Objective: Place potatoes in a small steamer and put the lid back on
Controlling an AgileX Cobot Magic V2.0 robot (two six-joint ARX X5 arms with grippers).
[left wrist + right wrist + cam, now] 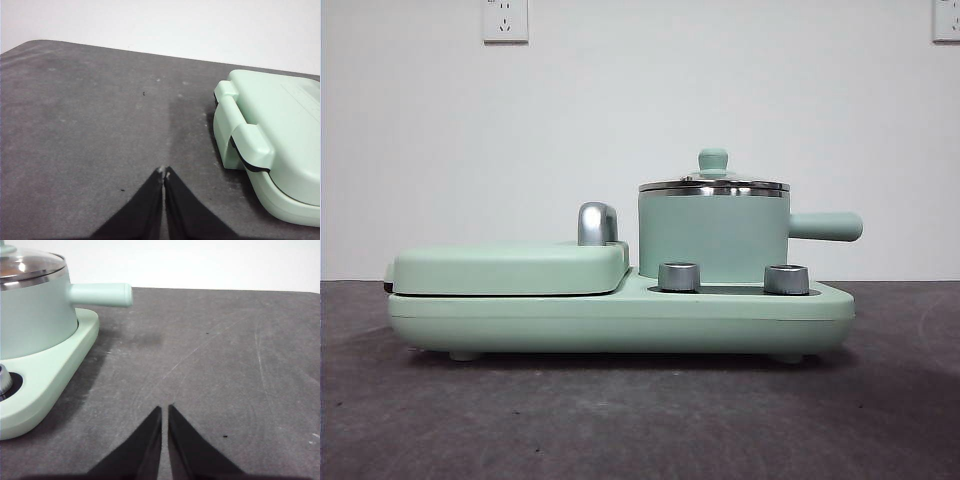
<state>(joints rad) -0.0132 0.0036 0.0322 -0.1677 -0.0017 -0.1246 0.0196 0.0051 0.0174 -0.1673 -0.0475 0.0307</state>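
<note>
The front camera sits low, near table height, looking level across the dark table (640, 420) at the white wall; the mint-green cooker base (620, 318) stands close and fills the middle. The left wrist camera looks down and forward over the left gripper (164, 173), catching the griddle cover (280, 135) at 3 o'clock. The right wrist camera looks likewise over the right gripper (165, 409), with the small steamer (35, 322) and its lid (27, 265) at 10 o'clock. Each wrist view shares one end of the cooker with the front view.
</note>
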